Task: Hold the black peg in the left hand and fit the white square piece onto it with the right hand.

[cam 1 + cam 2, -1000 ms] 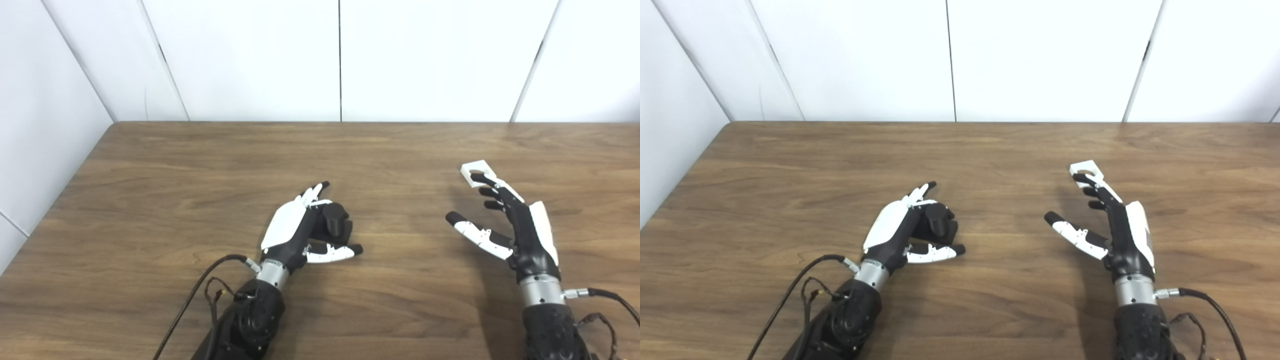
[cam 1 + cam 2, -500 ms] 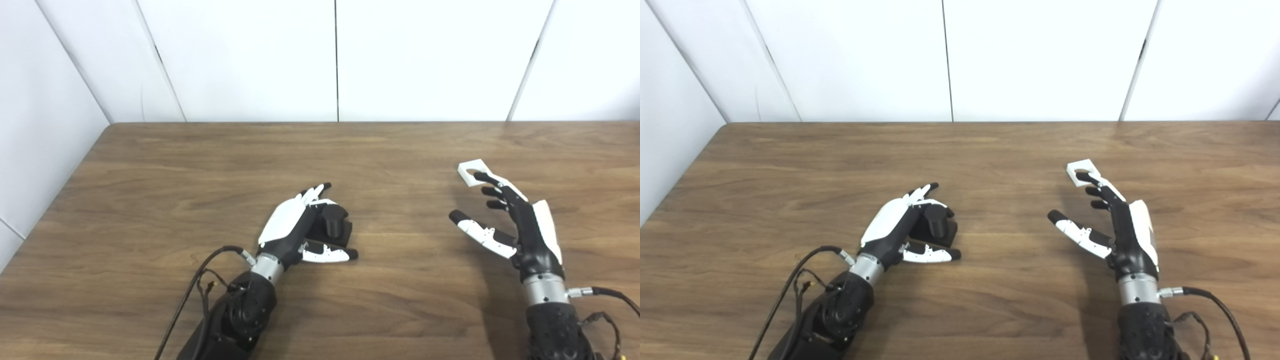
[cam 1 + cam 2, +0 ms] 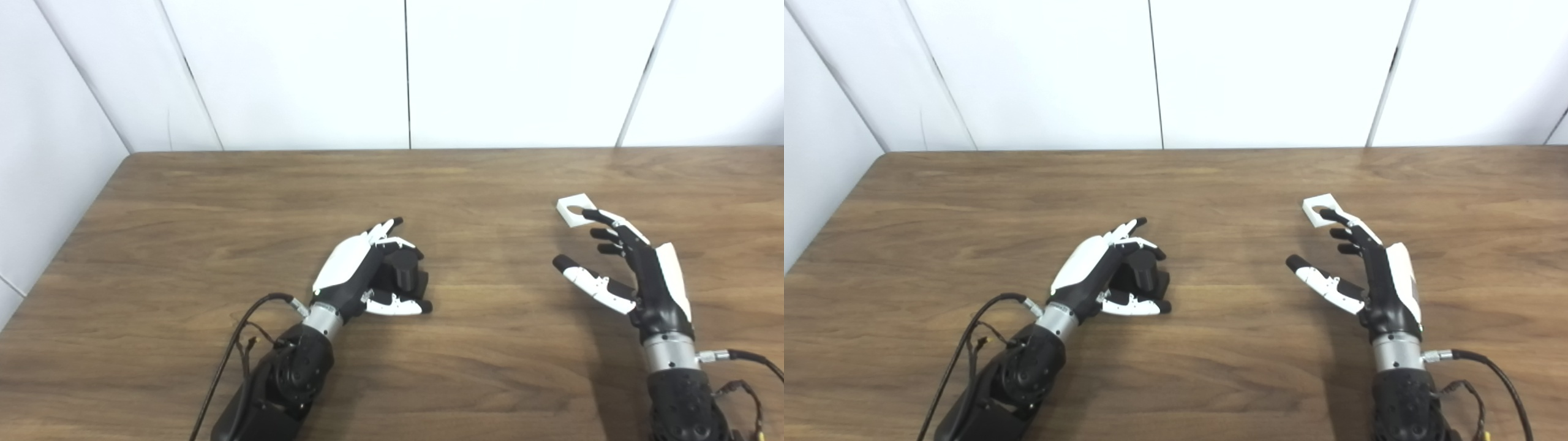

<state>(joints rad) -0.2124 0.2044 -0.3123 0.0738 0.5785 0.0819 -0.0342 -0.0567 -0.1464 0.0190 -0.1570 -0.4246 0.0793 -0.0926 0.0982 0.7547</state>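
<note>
Your black plastic peg [image 3: 404, 274], a short round post on a dark base, sits on the brown wooden table [image 3: 184, 245] inside the curl of the left hand [image 3: 367, 272]. That hand's fingers arch over the peg's far side and its thumb lies along the near side, so it cups the peg; whether the grip is truly tight cannot be told from here, and the base seems to rest on the wood.

Well to the right of the peg lies the flat white square piece [image 3: 574, 210] with a round hole through it. The right hand [image 3: 625, 269] is spread wide and holds nothing; its longest fingertip reaches over the near edge of the square, while the thumb points back toward the peg.

The step in hand looks like securing both parts. Firm up the left grip low on the base, leaving the post bare and upright. With the right hand, pinch the square by opposite edges, keeping fingers clear of the hole; a thin flat piece may slide on the wood, so press lightly before closing.

Count: one peg, one square piece, two hands, one table.
</note>
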